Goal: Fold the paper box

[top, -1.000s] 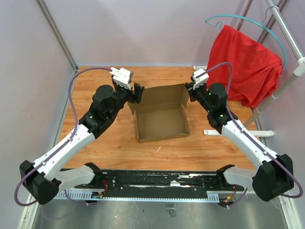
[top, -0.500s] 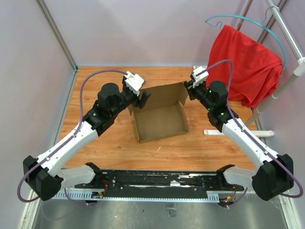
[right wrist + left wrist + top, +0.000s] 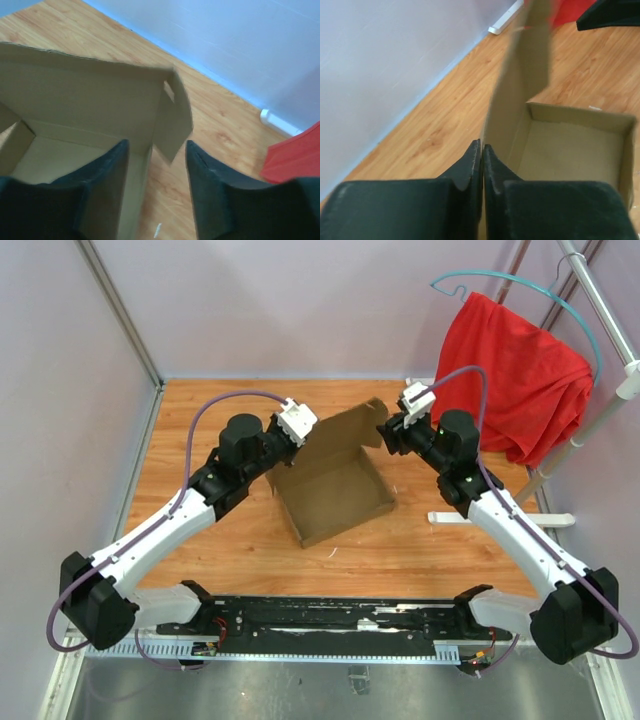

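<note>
Holds the paper box [image 3: 340, 490] mid-frame in the top view, skewed on the wooden table [image 3: 200, 410]. Pinches its tall rear flap [image 3: 345, 430] with the left gripper [image 3: 481, 150], fingers pressed shut on the cardboard. Hovers just off the flap's right-of-frame end with the right gripper [image 3: 155, 150], spread wide, clamping nothing. Risks dragging the whole carton instead of folding it, with nothing pinning the base. Risks buckling the flap off its crease under a one-sided pull.

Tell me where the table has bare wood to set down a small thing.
Bare wood lies on the table in the far left corner, beyond the left arm, and in the near strip between the paper box and the black rail. It is crowded at the box's far corners, where the left gripper pinches a wall and the right gripper stands open.
</note>
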You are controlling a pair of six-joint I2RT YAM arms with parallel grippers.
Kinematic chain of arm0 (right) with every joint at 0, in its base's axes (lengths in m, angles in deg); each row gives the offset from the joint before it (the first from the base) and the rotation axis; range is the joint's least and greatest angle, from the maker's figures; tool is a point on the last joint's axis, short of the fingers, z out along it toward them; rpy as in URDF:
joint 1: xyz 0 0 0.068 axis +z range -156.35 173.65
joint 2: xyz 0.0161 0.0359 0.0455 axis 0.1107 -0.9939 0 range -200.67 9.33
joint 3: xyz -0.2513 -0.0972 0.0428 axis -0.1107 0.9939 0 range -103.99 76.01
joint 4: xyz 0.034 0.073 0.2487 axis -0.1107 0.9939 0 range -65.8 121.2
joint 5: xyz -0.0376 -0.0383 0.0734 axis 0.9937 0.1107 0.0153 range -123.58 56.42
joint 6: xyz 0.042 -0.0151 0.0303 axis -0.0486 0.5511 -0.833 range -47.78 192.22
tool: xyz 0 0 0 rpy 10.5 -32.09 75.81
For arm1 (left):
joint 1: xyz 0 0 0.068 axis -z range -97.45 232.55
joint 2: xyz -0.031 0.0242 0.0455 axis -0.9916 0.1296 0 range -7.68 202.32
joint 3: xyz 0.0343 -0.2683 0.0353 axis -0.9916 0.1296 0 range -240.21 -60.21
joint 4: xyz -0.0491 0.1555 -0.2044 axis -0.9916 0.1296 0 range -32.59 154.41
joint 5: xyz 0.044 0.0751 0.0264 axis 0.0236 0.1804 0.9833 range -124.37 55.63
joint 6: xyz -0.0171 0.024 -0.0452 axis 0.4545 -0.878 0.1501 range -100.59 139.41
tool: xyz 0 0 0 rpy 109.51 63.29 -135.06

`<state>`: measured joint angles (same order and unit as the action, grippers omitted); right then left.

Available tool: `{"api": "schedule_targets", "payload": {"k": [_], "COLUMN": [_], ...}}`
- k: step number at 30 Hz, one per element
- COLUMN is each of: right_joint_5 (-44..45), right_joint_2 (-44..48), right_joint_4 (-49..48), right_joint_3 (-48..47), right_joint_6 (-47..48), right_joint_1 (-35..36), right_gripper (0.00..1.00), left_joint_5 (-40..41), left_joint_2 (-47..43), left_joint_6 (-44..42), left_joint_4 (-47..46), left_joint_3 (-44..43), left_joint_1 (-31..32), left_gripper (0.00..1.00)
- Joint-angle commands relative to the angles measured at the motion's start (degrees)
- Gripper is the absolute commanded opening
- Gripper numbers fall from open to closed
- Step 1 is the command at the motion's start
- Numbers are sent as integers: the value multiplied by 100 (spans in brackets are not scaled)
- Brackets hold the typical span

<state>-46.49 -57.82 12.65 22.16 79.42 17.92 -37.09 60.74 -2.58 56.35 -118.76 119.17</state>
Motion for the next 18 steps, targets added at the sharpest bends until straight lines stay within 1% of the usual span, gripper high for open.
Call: {"api": "schedule_targets", "payload": {"k": [1, 2, 3, 5, 8, 10, 13, 18], "right_joint_5": [136, 250, 346, 546, 670, 544, 81, -1727], "right_joint_2": [130, 128, 118, 71, -136, -372, -717, -1148], "right_joint_4": [91, 92, 92, 48, -136, -205, -226, -653], "right_joint_3": [-178, -157, -127, -52, 58, 58, -38, 17], "right_joint_6": [-76, -112, -120, -122, 0, 132, 158, -70], "right_joint_1": [105, 104, 104, 104, 75, 6, -223, -1086], "right_gripper": [62, 69, 72, 77, 80, 80, 79, 76], "left_joint_5": [250, 262, 259, 211, 89, -9, -277, -632], "left_joint_2": [-97, -109, -109, -91, -42, -37, -67, -323], "left_joint_6": [-67, -80, -99, -126, -155, -176, -245, -377], "left_joint_4": [-505, -524, -520, -469, -374, -320, -176, 86], "left_joint_3": [49, 31, -5, -88, -177, -196, -217, -241], "left_joint_1": [38, 38, 38, 38, 38, 38, 37, 30], "left_gripper": [1, 0, 0, 0, 0, 0, 0, 0]}}
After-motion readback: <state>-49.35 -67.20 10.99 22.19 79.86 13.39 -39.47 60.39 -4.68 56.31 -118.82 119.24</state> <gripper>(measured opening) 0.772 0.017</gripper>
